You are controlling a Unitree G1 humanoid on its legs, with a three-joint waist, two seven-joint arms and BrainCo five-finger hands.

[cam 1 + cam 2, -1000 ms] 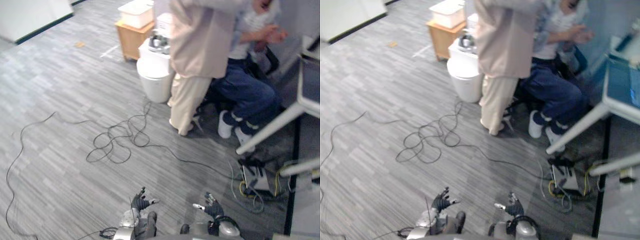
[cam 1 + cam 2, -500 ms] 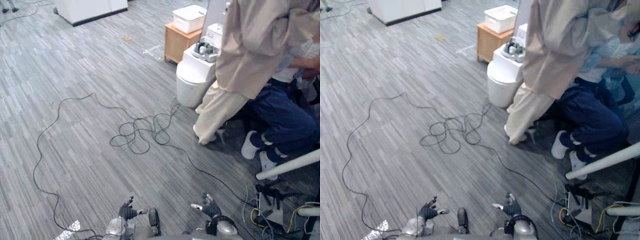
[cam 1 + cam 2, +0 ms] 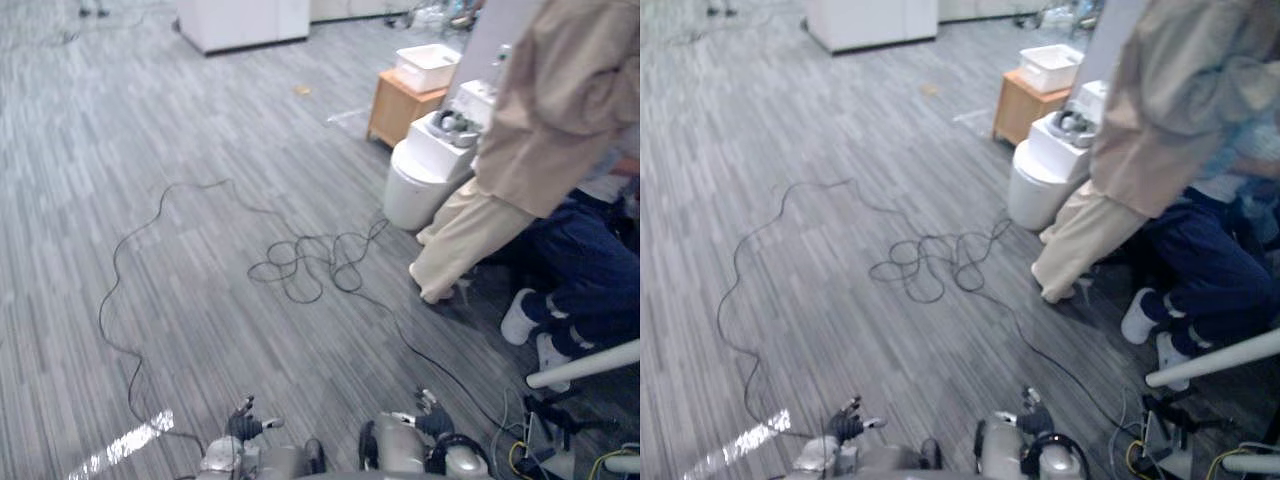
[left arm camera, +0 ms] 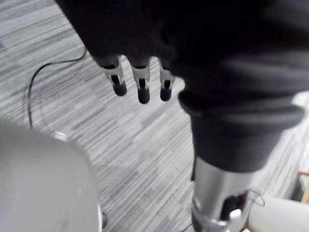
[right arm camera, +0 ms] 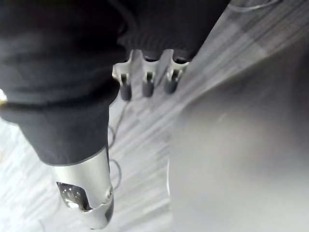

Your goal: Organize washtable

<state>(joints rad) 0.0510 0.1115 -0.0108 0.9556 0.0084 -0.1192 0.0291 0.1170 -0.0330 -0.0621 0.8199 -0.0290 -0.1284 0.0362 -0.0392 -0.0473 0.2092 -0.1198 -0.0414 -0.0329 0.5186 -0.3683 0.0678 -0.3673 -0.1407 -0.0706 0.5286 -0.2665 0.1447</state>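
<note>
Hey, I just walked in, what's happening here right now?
Nothing is being handled at the moment. The robot's left hand and right hand hang low over the grey floor, both open and empty. Across the floor, a standing person in beige is beside the white washtable, which has small items on top. A wooden cabinet with a white tub stands next to it.
</note>
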